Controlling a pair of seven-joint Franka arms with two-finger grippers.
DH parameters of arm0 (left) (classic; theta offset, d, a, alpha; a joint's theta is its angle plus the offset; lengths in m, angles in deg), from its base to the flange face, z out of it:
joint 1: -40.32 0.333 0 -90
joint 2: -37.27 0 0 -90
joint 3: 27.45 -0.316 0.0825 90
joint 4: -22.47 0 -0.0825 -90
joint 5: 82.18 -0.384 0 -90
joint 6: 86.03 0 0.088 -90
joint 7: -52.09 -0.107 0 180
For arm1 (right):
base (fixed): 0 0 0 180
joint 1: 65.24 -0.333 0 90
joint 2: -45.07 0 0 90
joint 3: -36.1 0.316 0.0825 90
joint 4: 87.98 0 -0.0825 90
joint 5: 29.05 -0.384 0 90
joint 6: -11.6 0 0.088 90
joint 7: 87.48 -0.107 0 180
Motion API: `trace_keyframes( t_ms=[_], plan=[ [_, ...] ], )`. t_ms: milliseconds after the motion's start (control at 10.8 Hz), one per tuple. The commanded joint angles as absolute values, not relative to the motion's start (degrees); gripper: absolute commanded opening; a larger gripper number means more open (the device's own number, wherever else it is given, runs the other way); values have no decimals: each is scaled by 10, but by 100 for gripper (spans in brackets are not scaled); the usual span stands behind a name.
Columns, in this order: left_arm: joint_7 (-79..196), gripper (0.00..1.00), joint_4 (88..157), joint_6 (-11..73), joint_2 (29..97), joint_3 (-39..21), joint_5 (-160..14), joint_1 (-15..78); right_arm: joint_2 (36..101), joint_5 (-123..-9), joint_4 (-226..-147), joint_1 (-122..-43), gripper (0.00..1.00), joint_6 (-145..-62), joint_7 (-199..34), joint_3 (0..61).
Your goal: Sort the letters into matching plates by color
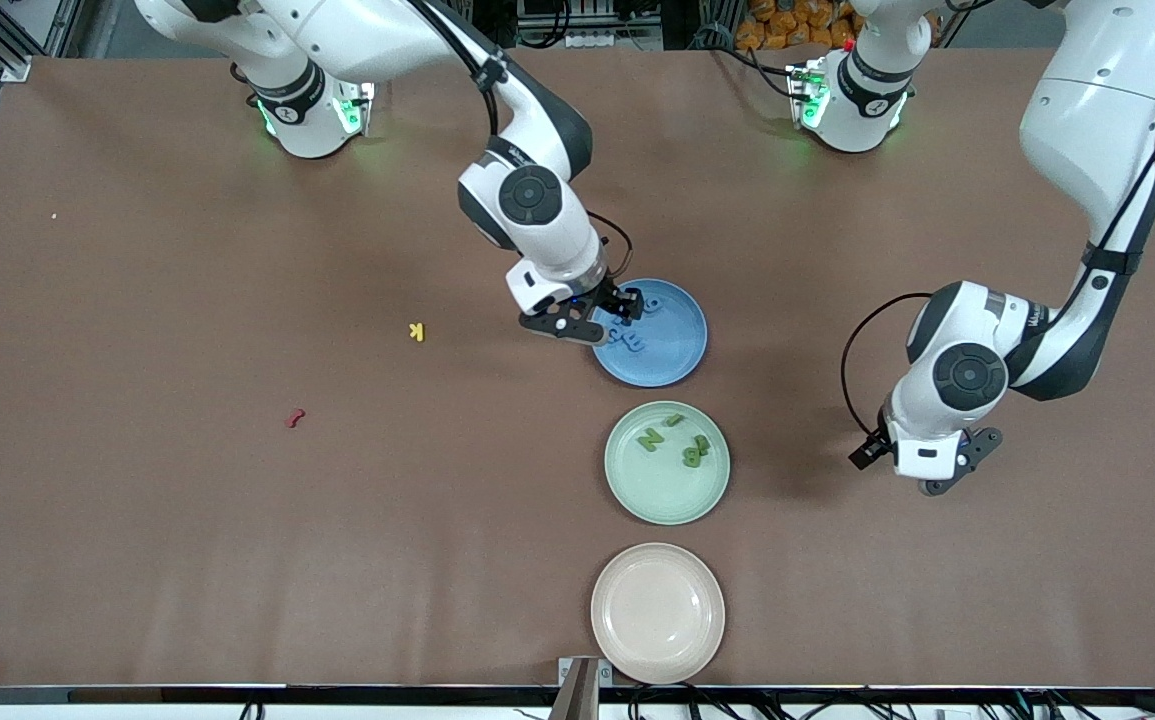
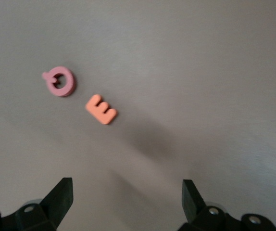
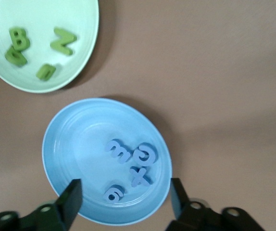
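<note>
My right gripper [image 1: 612,318] hangs open over the blue plate [image 1: 672,365], at the rim toward the right arm's end. Nothing is between its fingers. In the right wrist view the blue plate [image 3: 70,144] holds several blue letters [image 3: 131,166], and a blue 6 [image 3: 114,192] lies below the open right gripper [image 3: 124,198]. The mint green plate [image 1: 667,495] holds several green letters [image 1: 677,440]. The beige-pink plate [image 1: 657,612] is bare. My left gripper [image 1: 957,465] hovers open over bare table. In its wrist view a pink letter [image 2: 60,81] and an orange E [image 2: 101,109] lie ahead of the left gripper [image 2: 127,197].
A yellow K [image 1: 417,331] and a red letter [image 1: 294,418] lie on the brown table toward the right arm's end. The three plates form a line down the middle toward the front camera. The green plate [image 3: 82,57] also shows in the right wrist view.
</note>
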State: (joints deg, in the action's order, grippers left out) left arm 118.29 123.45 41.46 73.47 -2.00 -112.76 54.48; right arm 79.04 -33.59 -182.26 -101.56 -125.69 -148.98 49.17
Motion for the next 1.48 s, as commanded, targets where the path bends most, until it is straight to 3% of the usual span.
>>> trace_keyframes(
  t_ms=[0, 370, 556, 926, 1111, 1389],
  plan=[
    [1186, 100, 1294, 381, 671, 19, -1029, 599, 695, -341, -1833, -964, 100, -1140, -1492, 495],
    [1257, 100, 1404, 379, 557, 47, -948, 604, 564, -321, -1833, -875, 100, -983, -1447, 492],
    [1245, 100, 1426, 376, 526, 55, -944, 605, 531, -301, -1833, -846, 100, -938, -1377, 473],
    [1004, 100, 1379, 339, 475, 15, -925, 583, 461, -283, -1827, -775, 100, -849, -1190, 418],
    [900, 100, 1363, 327, 448, -6, -922, 568, 441, -289, -1825, -773, 100, -843, -1116, 355],
    [865, 100, 1337, 325, 414, -120, -856, 452, 446, -289, -1759, -762, 100, -783, -1032, 308]
  ],
)
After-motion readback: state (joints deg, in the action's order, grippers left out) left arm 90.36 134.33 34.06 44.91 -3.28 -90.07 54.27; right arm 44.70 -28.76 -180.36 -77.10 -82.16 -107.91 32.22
